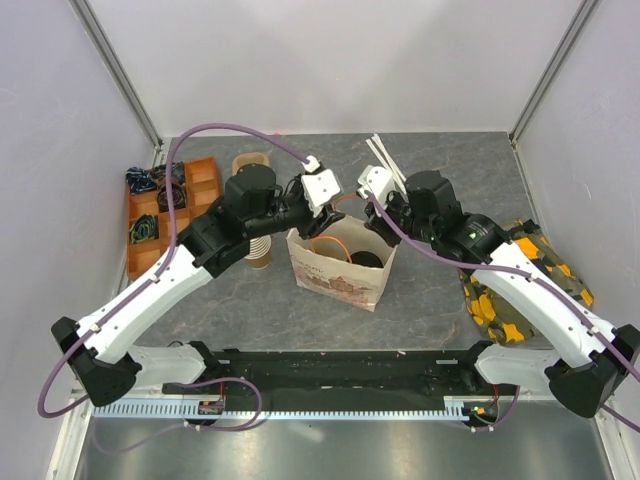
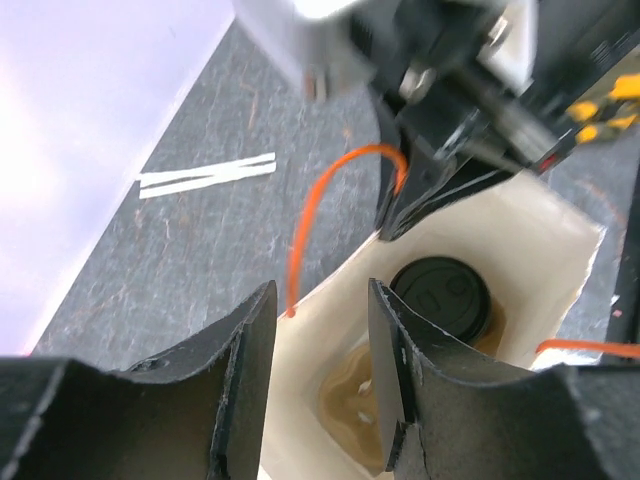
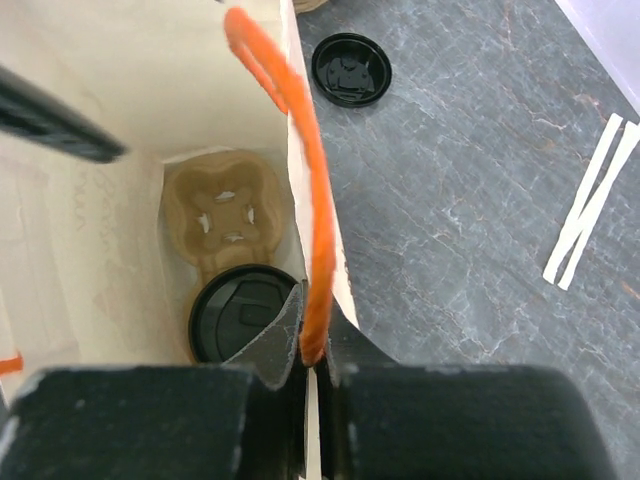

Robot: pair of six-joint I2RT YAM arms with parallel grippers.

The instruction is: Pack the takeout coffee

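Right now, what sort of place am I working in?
Probably a walled robot test cell staged as a café packing station: plain white panels enclose the grey table, a paper bag holds the lidded takeout coffee, and a stack of paper cups stands nearby.

Tabletop: dark grey stone-patterned table [image 1: 440, 300], pale walls on three sides.

Centre: white paper bag with orange cord handles [image 1: 335, 280], upright, mouth open, faint reddish print on its near face.

Just left of the bag: stack of tan paper cups [image 1: 260, 252], upright.

Far left: orange compartment tray [image 1: 200, 185]; dark bundles fill several cells.

Far, right of the tray: tan round paper item [image 1: 250, 162], part hidden, cannot tell what it is.

Far, right of centre: two white flat strips [image 1: 385, 160], lying side by side.

Right edge: yellow-and-black patterned cloth [image 1: 492, 308], crumpled.

Loose round black plastic lid [image 3: 350, 70] lies flat near the bag, not touching.
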